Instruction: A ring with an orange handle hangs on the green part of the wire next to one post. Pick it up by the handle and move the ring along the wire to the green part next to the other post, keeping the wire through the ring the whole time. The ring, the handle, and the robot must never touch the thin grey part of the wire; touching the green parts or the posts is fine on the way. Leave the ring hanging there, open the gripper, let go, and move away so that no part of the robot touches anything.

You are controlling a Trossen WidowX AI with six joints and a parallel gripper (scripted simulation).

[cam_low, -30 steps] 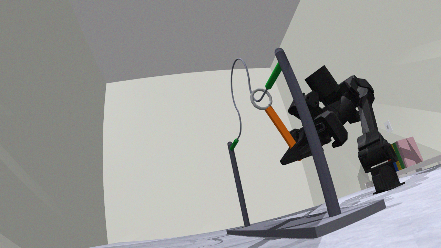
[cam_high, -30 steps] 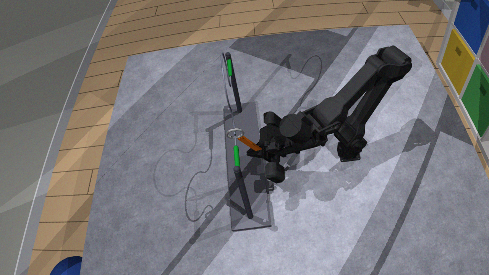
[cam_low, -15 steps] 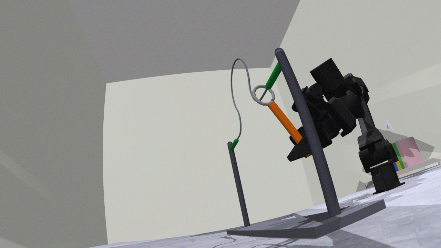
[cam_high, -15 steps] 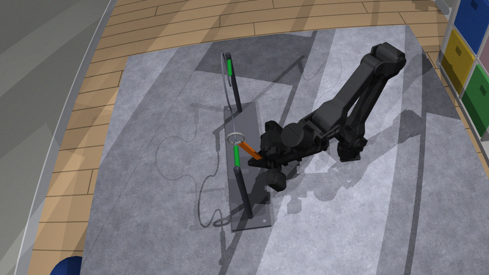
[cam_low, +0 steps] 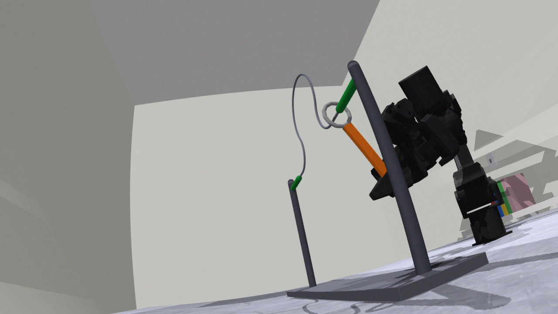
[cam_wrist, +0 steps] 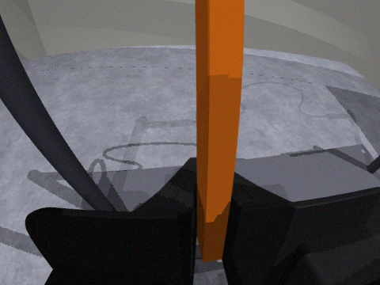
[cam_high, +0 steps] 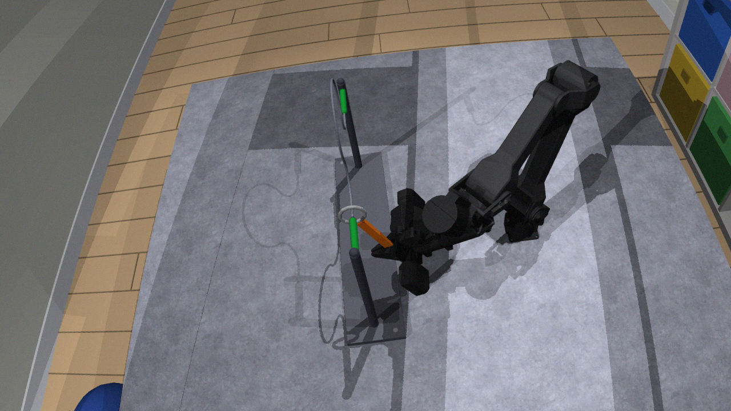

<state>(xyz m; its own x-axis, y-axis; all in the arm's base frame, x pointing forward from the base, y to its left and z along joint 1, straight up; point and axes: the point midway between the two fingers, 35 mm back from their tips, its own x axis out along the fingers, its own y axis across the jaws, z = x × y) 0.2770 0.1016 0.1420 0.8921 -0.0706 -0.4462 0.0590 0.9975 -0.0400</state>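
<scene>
Exterior view has the ring (cam_high: 339, 214) (cam_low: 324, 114) around the wire (cam_high: 350, 194) (cam_low: 293, 105), just beside the inner end of the green sleeve (cam_high: 353, 233) (cam_low: 346, 95) on the near post (cam_high: 364, 288) (cam_low: 390, 164) (cam_wrist: 39, 127). Whether it has crossed onto green, I can't tell. The gripper (cam_high: 377, 251) (cam_low: 374, 185) (cam_wrist: 199, 165) is below the ring, close to that near post, its 2 fingers pinching the orange handle (cam_high: 375, 233) (cam_low: 363, 147) (cam_wrist: 219, 119) near its lower end. The far post (cam_high: 352, 132) (cam_low: 302, 234) (cam_wrist: 375, 165) stands well apart from the near post.

So, judging by this, it's the final approach to the near post! Easy now: centre the ring on the wire, square its opening to the sloping sleeve, then slide up towards the near post. The grip is low, so a small wrist turn could swing the ring a lot and clip grey. Bring the whole loop over green before lowering it to hang; only then part the fingers, straight and gently, and back off from the near post without dragging the handle.
</scene>
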